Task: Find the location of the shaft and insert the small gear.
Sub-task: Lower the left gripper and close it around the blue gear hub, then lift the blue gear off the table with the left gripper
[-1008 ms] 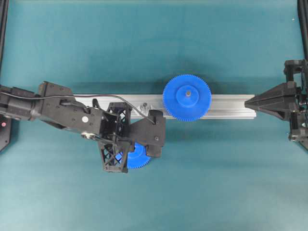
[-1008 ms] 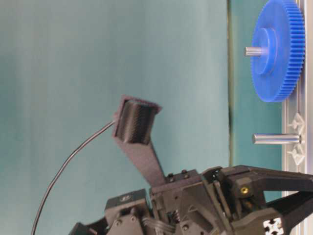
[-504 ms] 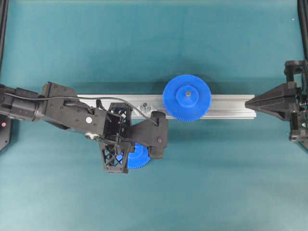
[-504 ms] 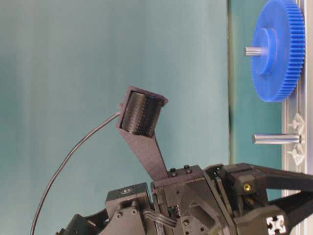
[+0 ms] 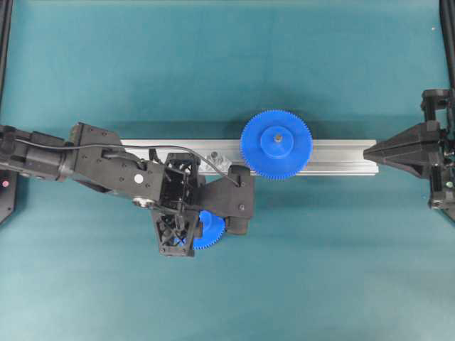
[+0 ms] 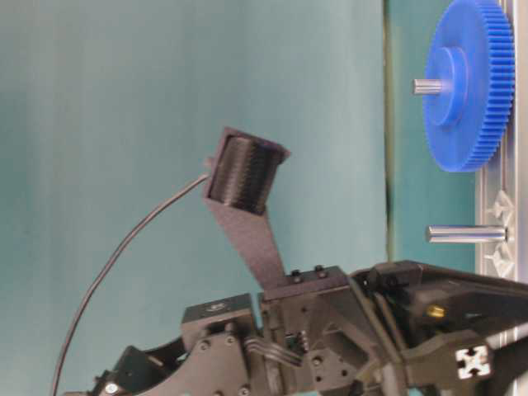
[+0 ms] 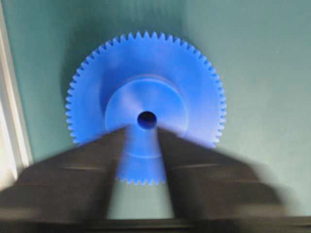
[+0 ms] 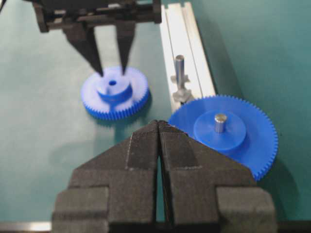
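Note:
The small gear (image 8: 114, 94) lies flat on the teal mat beside the rail, hub up; it fills the left wrist view (image 7: 146, 97). My left gripper (image 8: 111, 72) hangs just over its hub, open, with one finger (image 7: 87, 165) on each side of the centre hole and nothing gripped. From overhead the left arm hides most of the small gear (image 5: 212, 231). The shaft (image 8: 180, 68) stands bare and upright on the rail, and it also shows at table level (image 6: 466, 234). My right gripper (image 8: 159, 122) is shut and empty, off the rail's right end (image 5: 366, 151).
A larger blue gear (image 5: 276, 144) sits on its own pin on the aluminium rail (image 5: 334, 158), right of the bare shaft. Dark frame posts (image 5: 6, 42) stand at the left and right edges. The left wrist camera (image 6: 243, 177) rises above the left arm.
The left arm has shifted slightly right and its fingers have spread apart over the small gear. The right arm and both gears have not moved.

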Robot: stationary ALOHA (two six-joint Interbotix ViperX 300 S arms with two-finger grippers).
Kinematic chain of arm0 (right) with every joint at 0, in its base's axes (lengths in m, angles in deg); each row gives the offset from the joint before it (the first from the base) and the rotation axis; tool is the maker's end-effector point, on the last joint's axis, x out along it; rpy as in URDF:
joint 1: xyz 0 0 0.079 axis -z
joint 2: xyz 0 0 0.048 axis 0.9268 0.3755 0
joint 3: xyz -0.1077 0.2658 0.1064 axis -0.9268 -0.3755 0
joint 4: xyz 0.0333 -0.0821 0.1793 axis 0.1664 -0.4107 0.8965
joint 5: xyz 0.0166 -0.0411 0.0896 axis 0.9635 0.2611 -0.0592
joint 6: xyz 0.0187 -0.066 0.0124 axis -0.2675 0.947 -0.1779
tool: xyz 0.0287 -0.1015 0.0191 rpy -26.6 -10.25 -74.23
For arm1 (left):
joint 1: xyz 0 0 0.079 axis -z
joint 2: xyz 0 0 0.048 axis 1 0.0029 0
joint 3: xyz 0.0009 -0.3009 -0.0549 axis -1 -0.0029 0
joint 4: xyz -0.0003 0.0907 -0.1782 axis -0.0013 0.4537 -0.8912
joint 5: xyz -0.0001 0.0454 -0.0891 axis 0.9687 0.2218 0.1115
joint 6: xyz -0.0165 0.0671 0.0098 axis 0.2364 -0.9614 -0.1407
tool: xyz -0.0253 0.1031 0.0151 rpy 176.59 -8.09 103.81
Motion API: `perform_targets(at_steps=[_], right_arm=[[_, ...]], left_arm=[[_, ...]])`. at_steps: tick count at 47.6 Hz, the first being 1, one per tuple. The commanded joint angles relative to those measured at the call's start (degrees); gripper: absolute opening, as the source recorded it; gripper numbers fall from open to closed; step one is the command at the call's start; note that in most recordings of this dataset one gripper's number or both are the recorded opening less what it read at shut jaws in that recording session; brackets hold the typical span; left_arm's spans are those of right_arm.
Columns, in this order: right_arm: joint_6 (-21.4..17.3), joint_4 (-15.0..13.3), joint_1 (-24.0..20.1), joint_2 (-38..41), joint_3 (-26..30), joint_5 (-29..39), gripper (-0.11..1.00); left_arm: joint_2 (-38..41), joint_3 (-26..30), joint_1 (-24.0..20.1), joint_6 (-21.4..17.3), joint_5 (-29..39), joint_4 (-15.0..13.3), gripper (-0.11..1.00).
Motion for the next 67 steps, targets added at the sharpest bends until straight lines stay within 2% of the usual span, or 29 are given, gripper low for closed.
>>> perform_targets(at_steps=[1, 6, 9, 67], right_arm=[[-0.62, 0.09, 0.18, 0.26, 0.62, -0.53, -0.01], [-0.62, 0.18, 0.18, 0.26, 0.62, -0.44, -0.01], [-0.53, 0.18, 0.18, 0.26, 0.62, -0.44, -0.01], [-0.62, 0.09, 0.18, 0.0, 0.18, -0.53, -0.01]], left_arm=[[-0.7, 1.23, 0.26, 0.18, -0.62, 0.09, 0.65], [-0.62, 1.49, 0.26, 0.26, -1.41, 0.09, 0.89], [-0.53, 1.41, 0.26, 0.18, -1.32, 0.09, 0.94], [2.55, 1.67, 0.26, 1.49, -1.32, 0.09, 0.93]])
